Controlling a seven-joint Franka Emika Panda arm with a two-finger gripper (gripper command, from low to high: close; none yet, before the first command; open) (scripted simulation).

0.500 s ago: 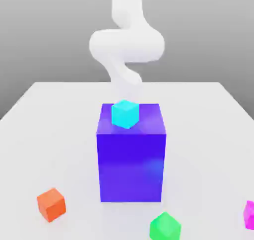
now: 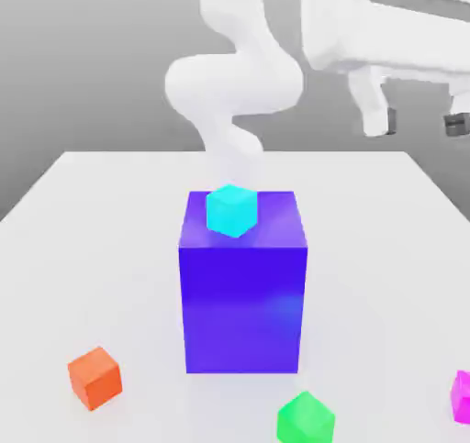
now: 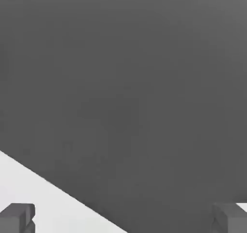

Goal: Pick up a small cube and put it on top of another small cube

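Gripper (image 2: 422,123) up high at the exterior view's right, well above the table (image 2: 110,212), fingers spread wide apart – released, grasping nothing. Two dark fingertips (image 2: 390,120) pointing down, nothing between them. In the hand view, the same fingertips (image 3: 17,216) far apart at the two sides, over a corner of the white table (image 3: 43,203) and grey background behind.

Small magenta cube (image 2: 462,396) on the table at the exterior view's right edge, partly cut by the frame, near the front – well apart from the gripper and below it. Green cube (image 2: 306,419) on the table at the front, between the magenta cube and the orange cube (image 2: 95,377), which lies toward the exterior view's left. Big blue block (image 2: 242,290) upright in the middle of the table, cyan cube (image 2: 230,210) resting on its top, near the front edge. White arm (image 2: 234,83) rising behind the blue block, bending toward the exterior view's right
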